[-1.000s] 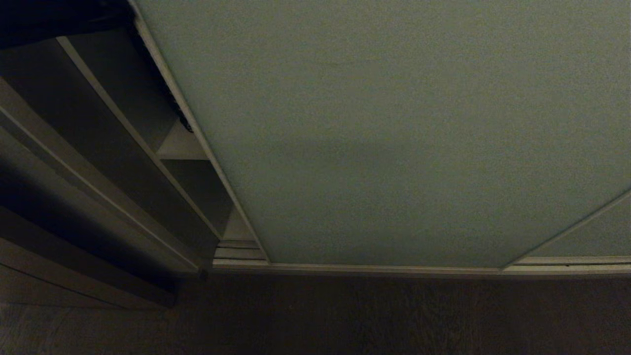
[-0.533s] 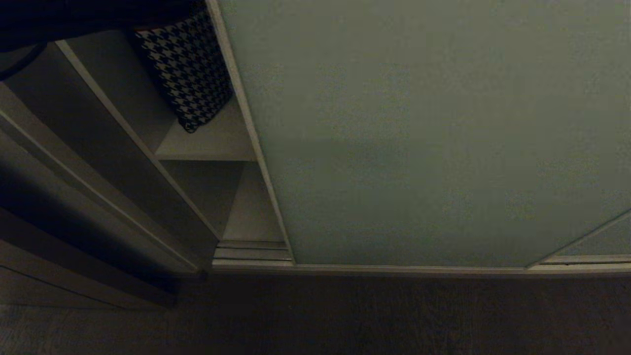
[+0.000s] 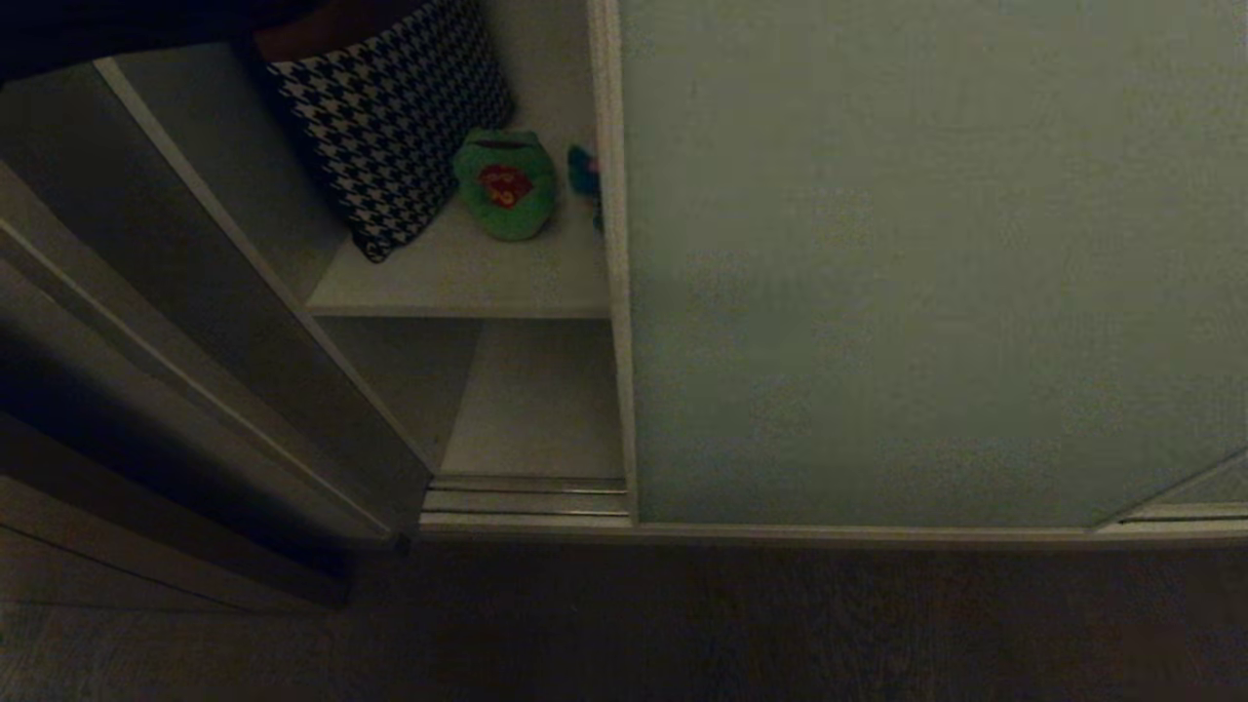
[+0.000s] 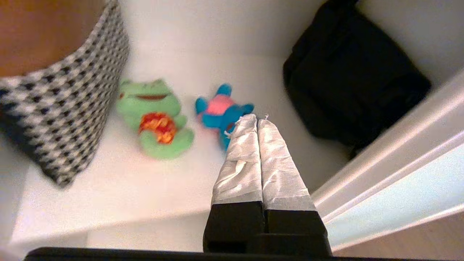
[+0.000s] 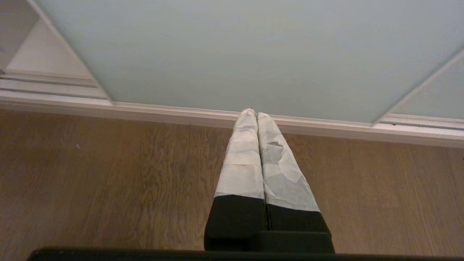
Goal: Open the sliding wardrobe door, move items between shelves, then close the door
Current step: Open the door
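Door: the sliding wardrobe door (image 3: 926, 273) stands part-way open, its pale framed edge level with the middle of the upper shelf (image 3: 468, 278), so the left part of the compartment is bared.
Why so: judged from the task, the gap is being widened so the arm can reach the toys.
Left gripper: the left gripper (image 4: 257, 119) hangs in the opening over the front edge of the upper shelf, fingers pressed flat together with nothing between them; closed fingers suit pushing a panel sideways, though no contact with the door shows.
Right gripper: the right gripper (image 5: 252, 113) is parked low, pointing at the floor (image 5: 108, 174) before the door track, fingers shut and empty.
Task item: the blue plush toy (image 4: 221, 112) lies towards the middle of the upper shelf, just behind the left fingertips in the wrist view and not held; in the head view only a sliver shows at the door's edge.
Neighbours: a green frog plush (image 4: 156, 117) lies beside it, a houndstooth basket (image 4: 61, 108) fills the shelf's left end, and a black bag (image 4: 348, 76) sits at the back.
Lower shelf: the lower shelf (image 3: 536, 400) shows bare where visible.
Change: a second ago only a narrow slit was open at the left; half a second ago the basket had appeared; now the door edge is farther right and both toys show.
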### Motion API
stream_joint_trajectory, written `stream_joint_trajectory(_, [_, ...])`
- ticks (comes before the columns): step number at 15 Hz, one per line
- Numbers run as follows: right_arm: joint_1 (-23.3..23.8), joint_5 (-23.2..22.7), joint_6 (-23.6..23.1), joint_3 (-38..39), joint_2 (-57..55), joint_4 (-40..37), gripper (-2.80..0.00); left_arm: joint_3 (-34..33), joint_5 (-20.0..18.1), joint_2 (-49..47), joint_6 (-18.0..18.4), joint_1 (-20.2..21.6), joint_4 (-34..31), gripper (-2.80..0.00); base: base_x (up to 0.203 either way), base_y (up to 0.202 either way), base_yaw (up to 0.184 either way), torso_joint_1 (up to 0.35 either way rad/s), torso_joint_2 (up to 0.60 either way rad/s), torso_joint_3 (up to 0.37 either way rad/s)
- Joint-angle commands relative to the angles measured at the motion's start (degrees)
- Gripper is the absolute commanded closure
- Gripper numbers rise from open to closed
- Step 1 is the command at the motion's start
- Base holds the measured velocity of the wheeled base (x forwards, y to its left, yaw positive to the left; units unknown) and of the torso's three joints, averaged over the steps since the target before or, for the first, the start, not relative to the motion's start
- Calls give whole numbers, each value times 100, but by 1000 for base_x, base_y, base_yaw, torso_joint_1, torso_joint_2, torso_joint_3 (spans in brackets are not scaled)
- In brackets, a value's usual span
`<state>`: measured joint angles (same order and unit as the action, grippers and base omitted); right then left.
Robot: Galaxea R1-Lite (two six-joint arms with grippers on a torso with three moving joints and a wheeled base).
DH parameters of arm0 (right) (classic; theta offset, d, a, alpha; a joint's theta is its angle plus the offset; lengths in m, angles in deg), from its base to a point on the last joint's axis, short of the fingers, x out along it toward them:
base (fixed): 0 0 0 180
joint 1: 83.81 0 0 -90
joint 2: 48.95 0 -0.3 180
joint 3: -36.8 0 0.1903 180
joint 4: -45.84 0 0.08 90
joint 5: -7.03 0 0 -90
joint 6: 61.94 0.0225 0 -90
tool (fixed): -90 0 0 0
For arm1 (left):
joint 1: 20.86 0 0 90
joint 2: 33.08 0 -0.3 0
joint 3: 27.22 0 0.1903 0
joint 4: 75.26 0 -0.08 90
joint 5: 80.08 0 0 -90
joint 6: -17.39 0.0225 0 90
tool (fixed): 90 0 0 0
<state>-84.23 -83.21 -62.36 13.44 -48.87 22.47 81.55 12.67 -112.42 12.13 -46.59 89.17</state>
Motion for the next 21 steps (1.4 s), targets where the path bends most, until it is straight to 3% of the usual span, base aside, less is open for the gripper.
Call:
stream_joint_trajectory(1, [-2,-2,-2,0,2,0,0,-95,5,128,8,-11,-32,0,0,0,0,0,0,0])
stream_joint_trajectory(4, [-2,-2,-2,0,10,0,0,-102,151,-25,-1,-39,-32,0,0,0,0,0,0,0])
stream_joint_trajectory(7, [-2,-2,-2,0,10,0,0,-164,219,-143,-153,-333,-91,0,0,0,0,0,0,0])
stream_joint_trajectory(11, [-2,-2,-2,0,10,0,0,-519,236,-108,-208,-296,-100,0,0,0,0,0,0,0])
stream_joint_trajectory(15, [-2,2,-2,0,10,0,0,-887,314,298,-34,583,-129,0,0,0,0,0,0,0])
stream_joint_trajectory(17, [-2,-2,-2,0,10,0,0,-1468,311,868,95,1077,-151,0,0,0,0,0,0,0])
stream_joint_trajectory(21, [-2,-2,-2,0,9,0,0,-2856,378,2100,241,1391,-442,0,0,0,0,0,0,0])
